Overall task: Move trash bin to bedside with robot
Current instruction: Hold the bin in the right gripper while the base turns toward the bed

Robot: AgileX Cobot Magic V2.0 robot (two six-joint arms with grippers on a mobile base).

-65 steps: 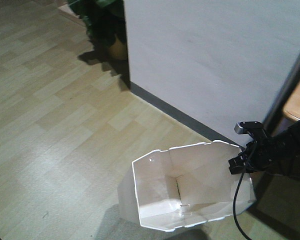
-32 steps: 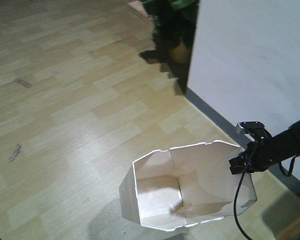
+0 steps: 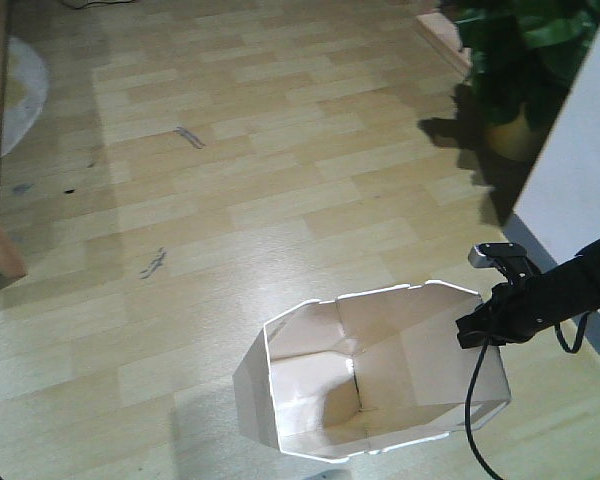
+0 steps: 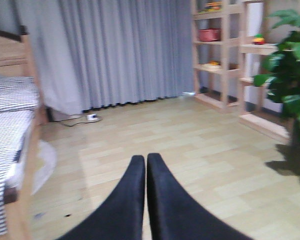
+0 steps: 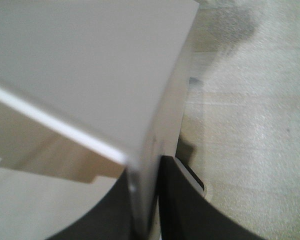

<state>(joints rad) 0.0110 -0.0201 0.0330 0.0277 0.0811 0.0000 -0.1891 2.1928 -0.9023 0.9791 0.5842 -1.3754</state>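
Shifted further left of leafy green potted plant since a moment ago: white thin-walled plastic trash bin, mouth up, long axis left-right. Rim pinched by right gripper; left gripper closed, empty.

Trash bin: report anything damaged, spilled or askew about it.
Nothing stands out: the trash bin is empty and looks intact. It is held only by one thin wall, pinched in the right pincer.
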